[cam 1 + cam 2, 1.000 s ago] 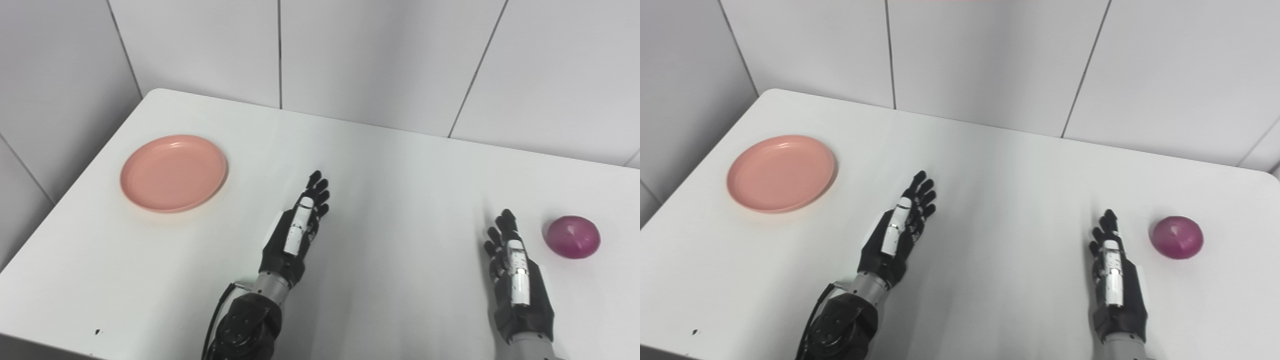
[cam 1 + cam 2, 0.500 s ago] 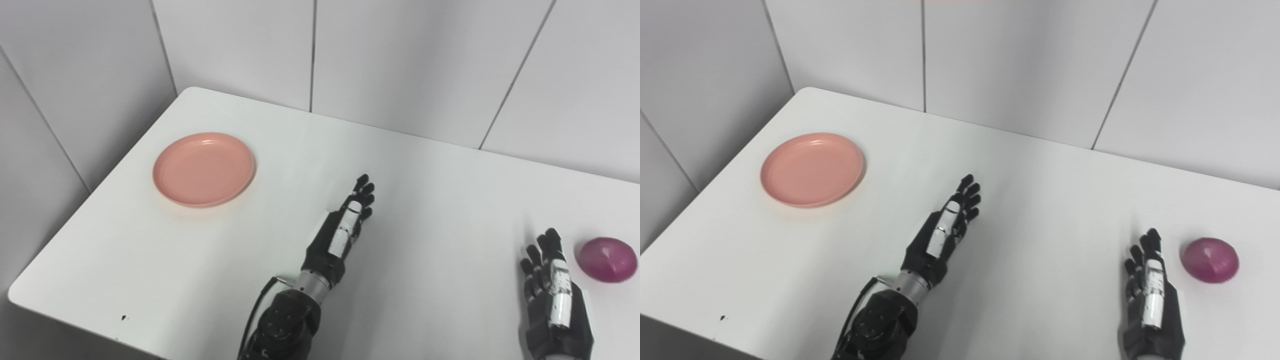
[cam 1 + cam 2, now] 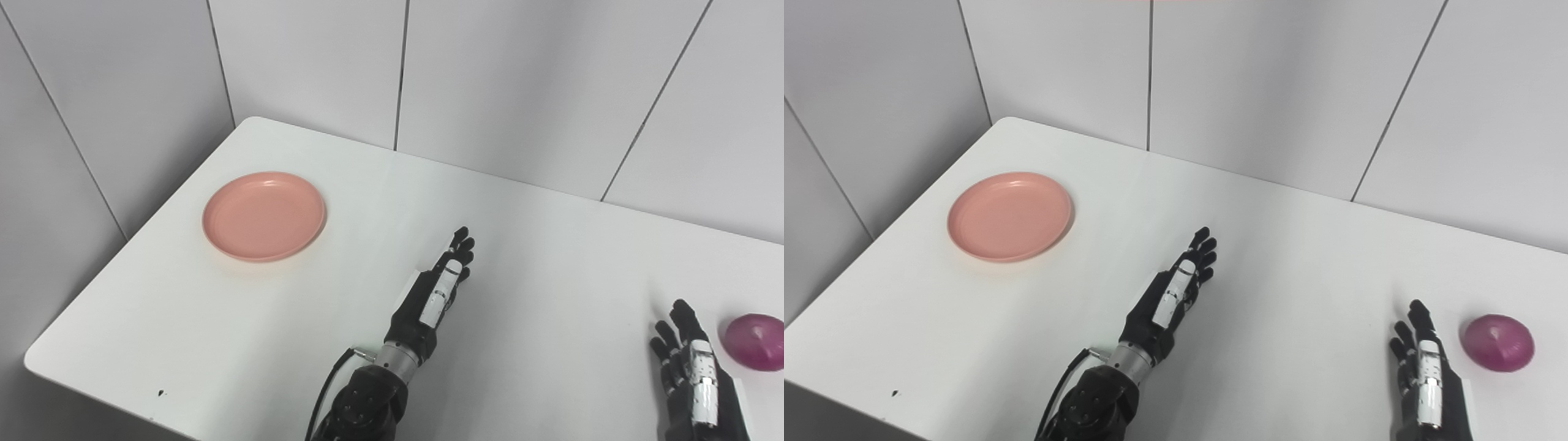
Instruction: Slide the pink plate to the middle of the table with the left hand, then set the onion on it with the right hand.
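Now | pink plate well left of left hand fingers, spread, empty | onion beside right hand

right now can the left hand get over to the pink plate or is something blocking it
Probably yes. The left hand is open, holds nothing, and sits near the middle of the table. The pink plate lies apart, toward the far left corner, with only bare tabletop between them. Whether the arm stretches that far I can't tell.

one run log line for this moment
stage: pre-slide | pink plate: far left of table, untouched | left hand: open, mid-table | onion: right side | right hand: open, beside onion
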